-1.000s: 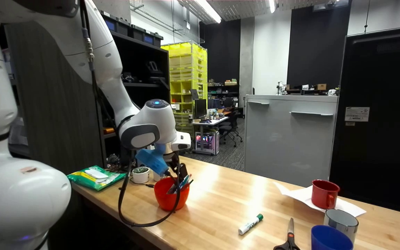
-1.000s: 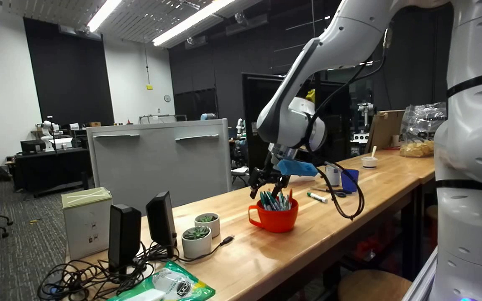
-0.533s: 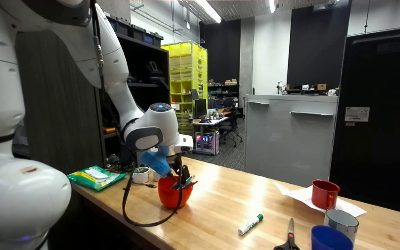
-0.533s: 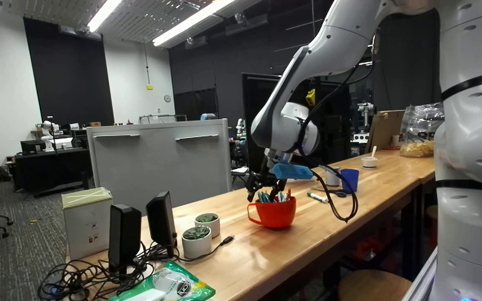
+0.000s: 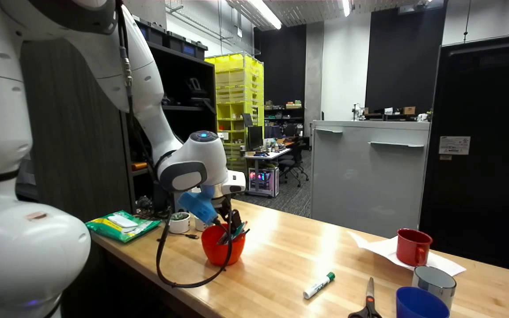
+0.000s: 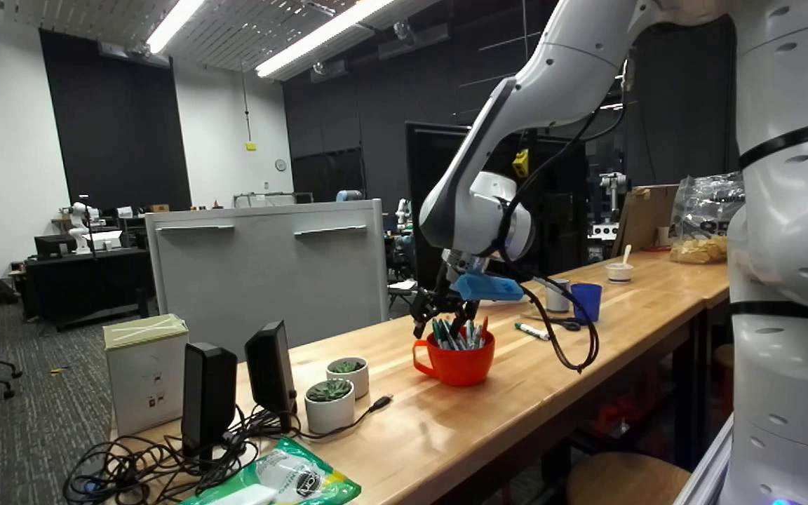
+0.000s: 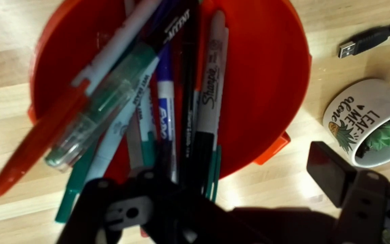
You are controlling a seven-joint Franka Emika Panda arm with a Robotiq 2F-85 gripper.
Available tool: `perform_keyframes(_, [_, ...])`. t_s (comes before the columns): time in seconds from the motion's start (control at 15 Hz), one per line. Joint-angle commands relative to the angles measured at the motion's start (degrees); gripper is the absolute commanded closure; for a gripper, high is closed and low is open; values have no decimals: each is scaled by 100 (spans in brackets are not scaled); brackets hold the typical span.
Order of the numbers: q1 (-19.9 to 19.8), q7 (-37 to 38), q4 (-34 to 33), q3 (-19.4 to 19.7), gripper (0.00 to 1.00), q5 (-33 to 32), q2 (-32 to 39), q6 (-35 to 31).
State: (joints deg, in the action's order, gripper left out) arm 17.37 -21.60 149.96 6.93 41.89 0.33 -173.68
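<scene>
An orange-red mug (image 6: 461, 366) full of pens and markers stands on the wooden table, its handle (image 6: 423, 361) pointing toward the potted plants. My gripper (image 6: 436, 328) is over it from above, jaws wide apart. In the wrist view one dark finger overlaps the pens (image 7: 168, 118) inside the mug (image 7: 266, 84). The other finger's pad (image 7: 328, 173) stands outside the rim, over bare wood. Nothing is pinched between them. Whether the inner finger touches pens or wall is hidden. A green-capped marker (image 5: 319, 285) lies loose on the table, apart from the gripper.
Two small potted succulents (image 6: 330, 405) and a USB plug (image 7: 359, 44) are near the mug. Speakers (image 6: 271, 368), tangled cables and a green packet (image 5: 124, 225) lie beyond. Toward another end are scissors (image 5: 369, 304), a blue cup (image 5: 421, 304), a metal cup (image 5: 434, 285) and a red mug (image 5: 413, 247).
The arm moved a short way and then stopped; the orange-red mug shifted slightly with it. Half a second ago the mug looked tilted; now it sits more level. The jaws stayed wide.
</scene>
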Motion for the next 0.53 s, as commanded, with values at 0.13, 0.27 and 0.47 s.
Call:
perform_keyframes(0.13, [63, -102, 183, -91, 0, 117, -183, -191])
perform_keyframes(0.27, [79, -228, 271, -140, 0, 223, -363, -90])
perform_keyframes(0.47, [91, -288, 370, -195, 0, 243, -510, -93])
